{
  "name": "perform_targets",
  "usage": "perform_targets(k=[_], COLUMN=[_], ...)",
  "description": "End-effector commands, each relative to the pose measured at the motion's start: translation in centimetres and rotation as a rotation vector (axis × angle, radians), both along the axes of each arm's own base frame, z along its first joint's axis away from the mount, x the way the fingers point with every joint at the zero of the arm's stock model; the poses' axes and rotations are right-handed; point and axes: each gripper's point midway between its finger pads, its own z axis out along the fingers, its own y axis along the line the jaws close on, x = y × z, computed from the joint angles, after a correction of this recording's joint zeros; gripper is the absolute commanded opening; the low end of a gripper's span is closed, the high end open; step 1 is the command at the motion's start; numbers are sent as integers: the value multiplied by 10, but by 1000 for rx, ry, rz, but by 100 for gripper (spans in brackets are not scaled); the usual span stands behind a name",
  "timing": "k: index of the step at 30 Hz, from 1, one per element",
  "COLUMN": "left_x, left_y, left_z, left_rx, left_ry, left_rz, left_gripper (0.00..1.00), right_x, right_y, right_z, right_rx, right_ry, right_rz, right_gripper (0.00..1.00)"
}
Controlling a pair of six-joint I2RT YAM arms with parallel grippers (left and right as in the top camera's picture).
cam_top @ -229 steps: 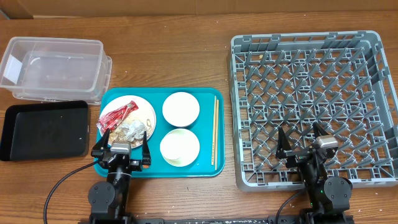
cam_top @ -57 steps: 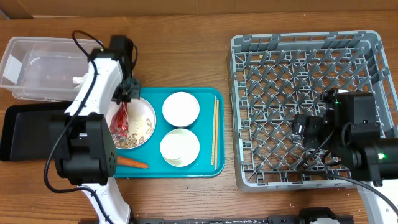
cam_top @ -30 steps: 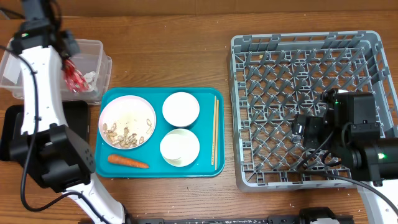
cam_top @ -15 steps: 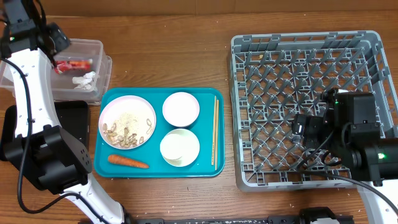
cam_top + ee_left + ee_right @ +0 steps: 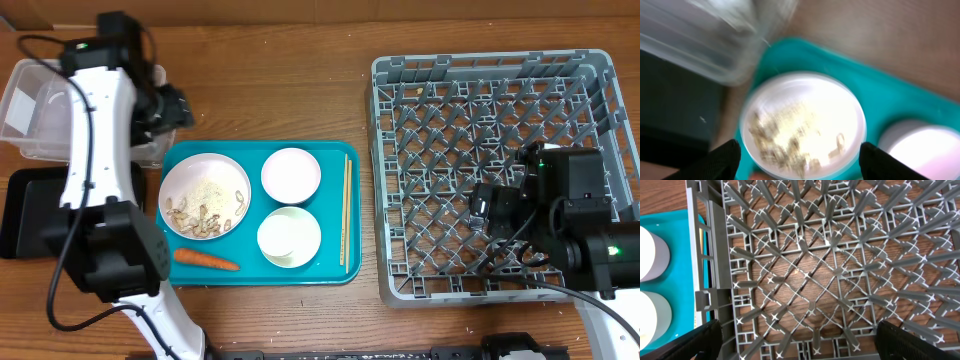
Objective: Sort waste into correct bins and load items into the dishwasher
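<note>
From above, the left gripper (image 5: pixel 166 106) hangs over the far left corner of the teal tray (image 5: pixel 246 276), just beside the clear tub (image 5: pixel 28 112) that sits in the far left corner of the table (image 5: pixel 280 90). The black tray (image 5: pixel 25 212) lies at the table's left edge, touching the tub. On the teal tray a white plate (image 5: pixel 205 196) holds beige food scraps (image 5: pixel 200 215). An orange carrot (image 5: pixel 206 261) lies by the tray's near edge. Two white bowls (image 5: pixel 291 175) sit in the middle, and the chopsticks (image 5: pixel 346 210) lie along the right edge. The big grey dish rack (image 5: pixel 500 130) fills the right side of the table with no dishes in it, and the right gripper (image 5: pixel 492 214) hangs over its near part. The left wrist view is blurry. Its two fingers are spread wide with nothing between them, above the plate of scraps. In the right wrist view the fingers are also spread wide and hold nothing, over the rack's floor.
</note>
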Motion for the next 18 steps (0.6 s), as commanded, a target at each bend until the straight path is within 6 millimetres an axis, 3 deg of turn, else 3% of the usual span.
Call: perform_targets(k=[1, 4, 9, 13, 18], left_x=[-13, -40, -68, -85, -133], left_y=[-42, -73, -95, -103, -99], left_z=[11, 11, 13, 20, 35], left_rx=[-35, -32, -37, -37, -24], left_ry=[33, 143, 242, 241, 229], left_rz=[-147, -235, -301, -318, -290], left_gripper=[79, 79, 74, 74, 74], right_x=[3, 3, 0, -1, -1], right_y=[0, 0, -4, -6, -6], right_z=[10, 10, 8, 8, 7], right_rx=[-4, -5, -29, -34, -33], right_ry=[-31, -30, -18, -13, -11], right_rz=[4, 4, -9, -15, -16], right_gripper=[100, 100, 100, 100, 100])
